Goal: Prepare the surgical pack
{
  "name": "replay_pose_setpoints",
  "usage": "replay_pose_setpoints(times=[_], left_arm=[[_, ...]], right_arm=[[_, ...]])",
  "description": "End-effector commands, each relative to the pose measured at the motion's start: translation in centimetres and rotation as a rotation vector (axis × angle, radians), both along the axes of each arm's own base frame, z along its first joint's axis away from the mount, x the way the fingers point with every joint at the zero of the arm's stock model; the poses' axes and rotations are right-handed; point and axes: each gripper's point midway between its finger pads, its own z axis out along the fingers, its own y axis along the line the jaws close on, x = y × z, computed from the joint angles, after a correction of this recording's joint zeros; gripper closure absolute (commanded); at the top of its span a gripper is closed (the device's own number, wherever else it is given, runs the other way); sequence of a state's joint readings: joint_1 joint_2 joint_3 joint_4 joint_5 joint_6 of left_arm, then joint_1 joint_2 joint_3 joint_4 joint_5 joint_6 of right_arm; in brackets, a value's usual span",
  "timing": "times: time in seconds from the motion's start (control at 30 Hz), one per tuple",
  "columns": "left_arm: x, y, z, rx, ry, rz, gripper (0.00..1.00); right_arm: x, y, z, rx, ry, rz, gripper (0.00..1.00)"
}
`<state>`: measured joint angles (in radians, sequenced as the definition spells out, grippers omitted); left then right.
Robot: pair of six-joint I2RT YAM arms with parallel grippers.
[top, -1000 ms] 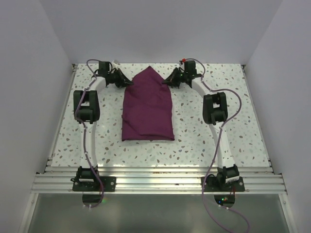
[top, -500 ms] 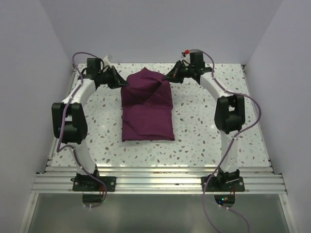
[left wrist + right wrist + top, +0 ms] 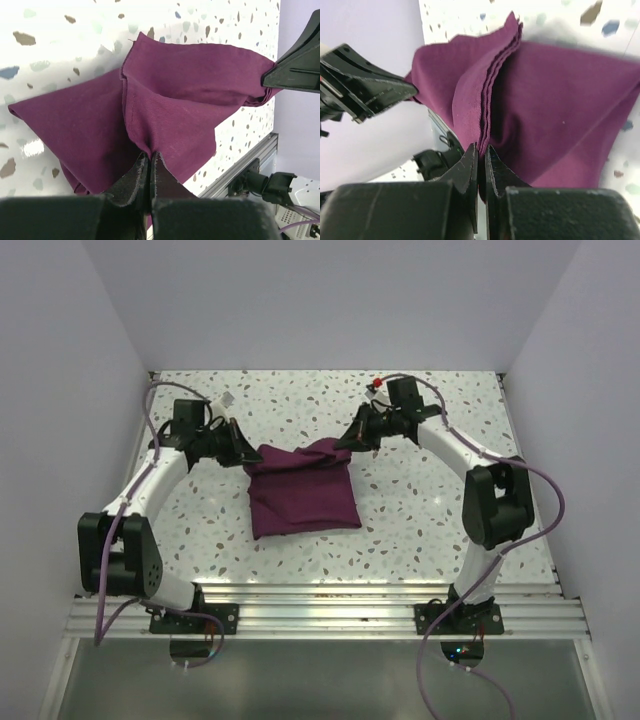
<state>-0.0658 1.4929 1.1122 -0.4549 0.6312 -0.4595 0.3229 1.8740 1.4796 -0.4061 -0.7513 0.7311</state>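
Observation:
The surgical pack shows only as a dark purple cloth [image 3: 303, 490] lying folded in the middle of the speckled table. Its far edge is lifted between my two grippers. My left gripper [image 3: 248, 453] is shut on the far left corner of the cloth [image 3: 165, 110]. My right gripper [image 3: 343, 443] is shut on the far right corner, where several layers of the cloth [image 3: 545, 115] meet. The left gripper [image 3: 149, 156] and the right gripper [image 3: 481, 148] pinch the fabric at their fingertips. Steel tray, gauze, packets and instruments are hidden or out of view.
The speckled table [image 3: 420, 520] is bordered by white walls at the back and sides. An aluminium rail [image 3: 320, 612] runs along the near edge, with both arm bases bolted to it.
Both grippers have pulled the cloth's far end toward the near side, folding it back over itself. The cloth's outline has shortened, and both arms have swung nearer.

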Motion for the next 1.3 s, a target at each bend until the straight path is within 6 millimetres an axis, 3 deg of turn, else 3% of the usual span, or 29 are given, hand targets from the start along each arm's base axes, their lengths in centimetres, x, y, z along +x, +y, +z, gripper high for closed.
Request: replay_pose_setpoints(times=[0.0,0.23,0.47,0.63,0.73,0.8,0.83,0.93,1.03,1.07,1.13,1.17,1.2,1.27], left_arm=[[-2.0,0.3,0.1,0.025,-0.019,-0.014,1.00],[-5.3,0.1,-2.4,0.033,0.026,-0.034,1.00],[-8.6,-0.8,-5.7,0.030,0.091,-0.069,0.99],[-10.0,-0.6,-6.6,0.042,0.108,-0.085,0.88],[-10.6,-0.7,-6.6,0.041,0.099,-0.106,0.68],[-10.8,-0.8,-6.0,0.033,0.091,-0.112,0.57],[-10.5,-0.8,-5.3,0.033,0.077,-0.110,0.54],[-10.4,-1.0,-4.2,0.017,0.070,-0.102,0.49],[-10.4,-1.2,-3.4,-0.004,0.057,-0.093,0.47],[-10.3,-1.2,-3.3,-0.007,0.049,-0.093,0.46],[-10.3,-1.3,-3.3,-0.011,0.049,-0.092,0.45],[-10.3,-1.3,-3.4,-0.014,0.054,-0.095,0.45],[-10.3,-1.4,-3.6,-0.017,0.065,-0.095,0.45],[-10.3,-1.3,-3.7,-0.015,0.073,-0.085,0.45]], right_arm=[[-3.1,-0.2,2.3,0.004,-0.053,0.055,1.00],[-6.7,-1.7,-2.2,-0.072,0.016,0.086,1.00],[-8.3,-2.5,-5.4,-0.117,0.079,0.107,1.00],[-10.0,-3.0,-7.7,-0.137,0.129,0.159,0.97],[-11.3,-3.3,-8.3,-0.137,0.149,0.227,0.82],[-11.4,-3.7,-7.6,-0.153,0.096,0.272,0.73],[-11.3,-3.7,-7.0,-0.161,0.061,0.283,0.62],[-9.6,-3.7,-3.9,-0.175,-0.111,0.294,0.45],[-6.4,-2.7,-0.7,-0.149,-0.284,0.251,0.28],[-5.1,-2.2,0.6,-0.139,-0.335,0.240,0.26],[-3.2,-1.3,0.3,-0.127,-0.346,0.239,0.23],[-2.1,-0.5,1.4,-0.122,-0.383,0.242,0.23],[-1.2,0.2,-0.2,-0.135,-0.359,0.256,0.23],[0.1,2.1,0.7,-0.128,-0.412,0.291,0.20]])
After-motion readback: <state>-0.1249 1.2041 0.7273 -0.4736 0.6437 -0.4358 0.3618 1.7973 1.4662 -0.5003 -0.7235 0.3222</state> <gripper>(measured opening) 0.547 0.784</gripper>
